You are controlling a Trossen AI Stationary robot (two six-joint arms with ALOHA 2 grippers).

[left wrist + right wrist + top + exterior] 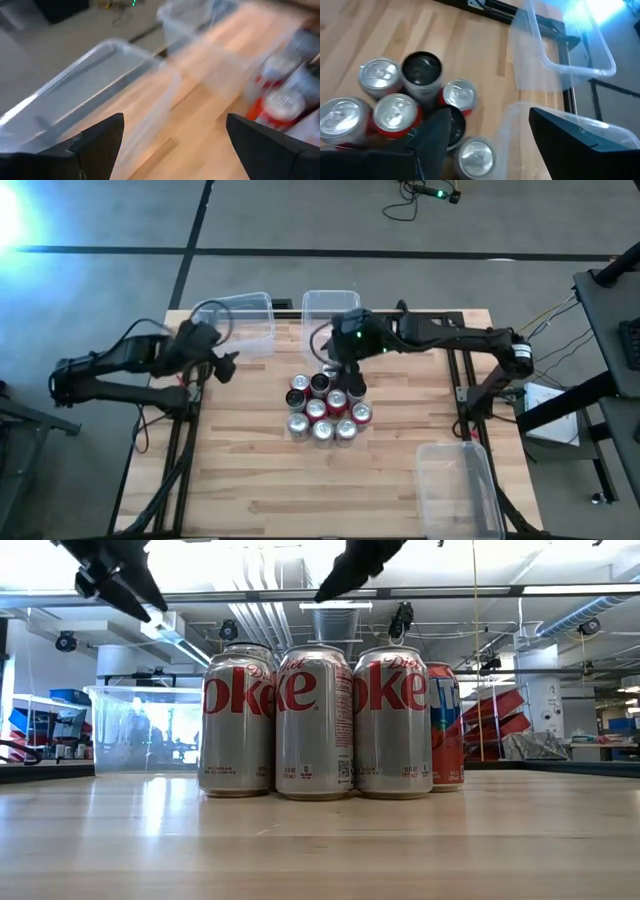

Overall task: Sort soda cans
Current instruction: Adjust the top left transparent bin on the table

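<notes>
Silver, red and black cans (325,409) sit clustered mid-tabletop (250,470), unsorted.
We judge sorting barely begun: our right tool (350,375) hovers released over the cluster's far edge, our left tool (222,365) released near a clear bin (245,320); visible bins appear empty.

The soda cans (325,409) stand bunched mid-surface (240,480), directly below the right claw (348,377), which hangs at the cluster's far edge. Beyond that claw sits one bin (328,311); the left claw (222,367) hovers just before another bin (240,320) — cans well to its right. A third bin (455,480) lies at the near right corner.
</notes>
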